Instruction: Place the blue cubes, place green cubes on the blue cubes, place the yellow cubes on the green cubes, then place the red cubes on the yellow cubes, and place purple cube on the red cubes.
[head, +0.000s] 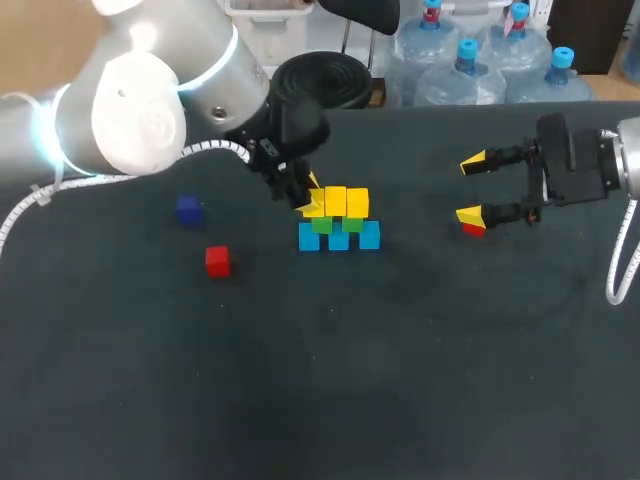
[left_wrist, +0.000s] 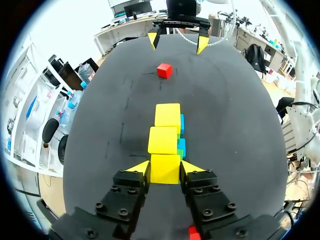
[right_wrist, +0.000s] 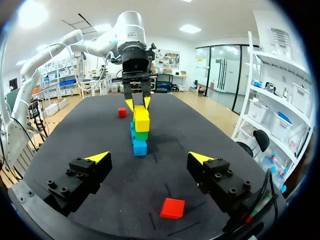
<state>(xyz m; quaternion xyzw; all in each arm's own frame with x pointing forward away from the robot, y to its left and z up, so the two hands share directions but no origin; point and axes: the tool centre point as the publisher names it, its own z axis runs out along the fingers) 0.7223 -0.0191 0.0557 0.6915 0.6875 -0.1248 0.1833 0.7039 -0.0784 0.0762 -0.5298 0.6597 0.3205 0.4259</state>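
The pile stands near the middle of the worktop (head: 400, 380), somewhat toward its far edge. It consists of three blue cubes (head: 339, 238) in a row on the surface, two visible green cubes (head: 322, 225) on them, and three yellow cubes (head: 346, 201) in a row on top. The left hand (left_wrist: 165, 170) is at the left end of the pile. Its two fingers press against opposite sides of the end yellow cube (left_wrist: 165, 161), pinching it, and the other two yellow cubes lie in line directly ahead of it. The right hand (head: 472, 188) is near the right edge of the worktop, well apart from the pile, with its fingers spread wide. The first red cube (right_wrist: 172, 208) lies on the surface under this hand, touching neither finger. The second red cube (head: 217, 260) lies on the worktop's left half, well apart from both hands. The purple cube (head: 189, 209) lies near it, a little farther toward the far left corner.
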